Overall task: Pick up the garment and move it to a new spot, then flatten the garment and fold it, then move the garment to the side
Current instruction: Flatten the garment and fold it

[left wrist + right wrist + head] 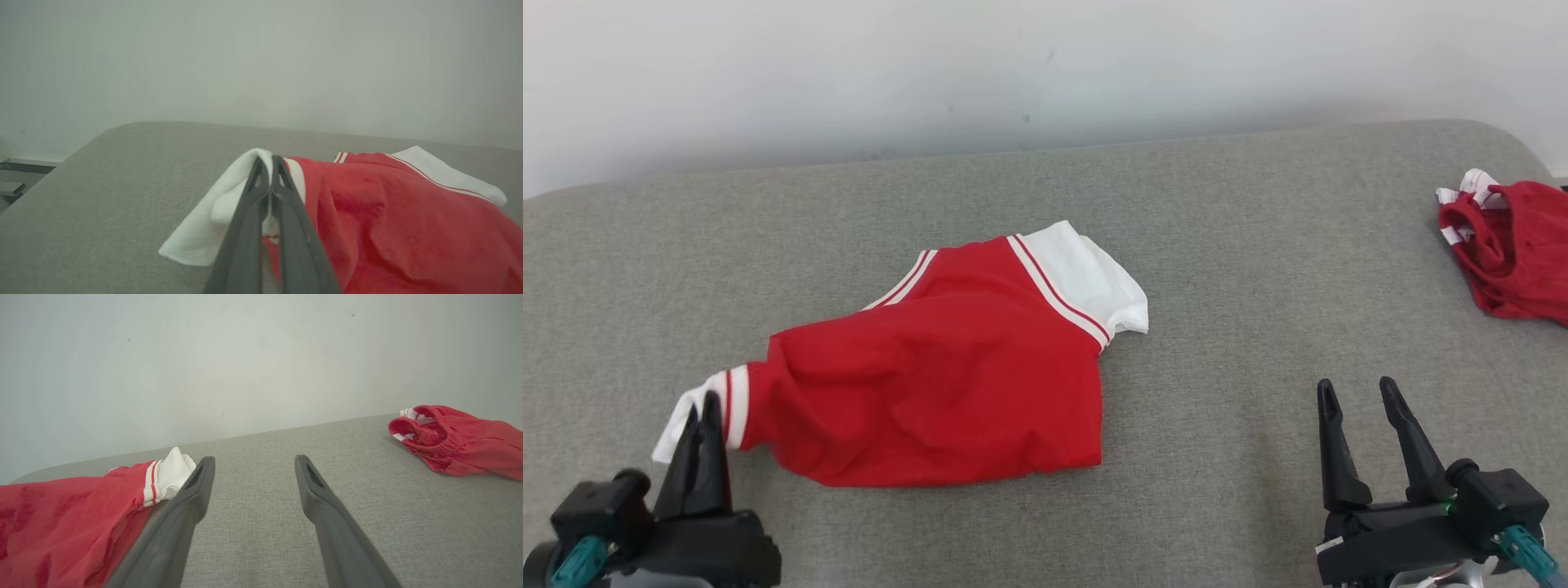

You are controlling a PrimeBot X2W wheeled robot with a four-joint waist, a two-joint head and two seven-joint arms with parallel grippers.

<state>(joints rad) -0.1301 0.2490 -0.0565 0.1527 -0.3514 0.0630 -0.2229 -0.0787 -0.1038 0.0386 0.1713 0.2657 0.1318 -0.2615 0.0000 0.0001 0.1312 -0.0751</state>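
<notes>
We see the red garment (947,376) rumpled, left gripper (704,404) pinching its white 8 o'clock cuff (678,429), right gripper (1356,384) jaws spread.

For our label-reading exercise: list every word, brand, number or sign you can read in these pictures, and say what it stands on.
None: no text can be read.
The red garment has only plain white bands and red stripes; the other red garment, the grey surface, the wall, the left pincer and the right pincer bear no lettering.
</notes>
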